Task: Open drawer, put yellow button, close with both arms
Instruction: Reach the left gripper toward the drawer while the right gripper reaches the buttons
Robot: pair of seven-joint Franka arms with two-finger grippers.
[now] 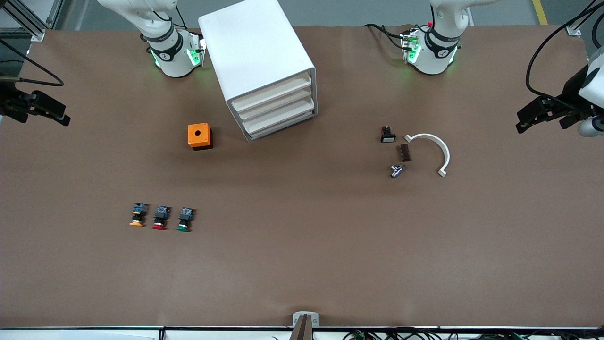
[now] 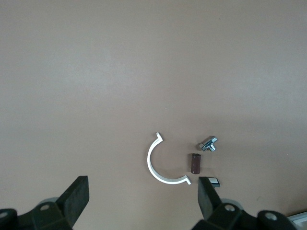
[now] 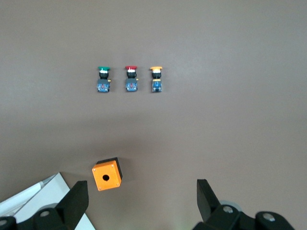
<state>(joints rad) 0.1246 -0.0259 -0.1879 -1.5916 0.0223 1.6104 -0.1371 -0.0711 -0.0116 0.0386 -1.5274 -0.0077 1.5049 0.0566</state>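
Note:
The white cabinet (image 1: 255, 52) stands between the two arm bases, and its three drawers are shut. The topmost drawer (image 1: 272, 91) faces the front camera at a slant. The yellow button (image 1: 137, 216) lies on the table, well nearer to the front camera than the cabinet, at the right arm's end of a row of three. It also shows in the right wrist view (image 3: 156, 79). My right gripper (image 1: 53, 112) is open and empty, up at the right arm's end of the table. My left gripper (image 1: 531, 118) is open and empty at the left arm's end.
A red-capped button (image 1: 160, 218) and a green-capped button (image 1: 185, 220) lie beside the yellow one. An orange box (image 1: 199, 136) sits beside the cabinet. Toward the left arm lie a white C-shaped piece (image 1: 436, 148), a brown block (image 1: 405, 152), a metal part (image 1: 397, 170) and a small switch (image 1: 387, 135).

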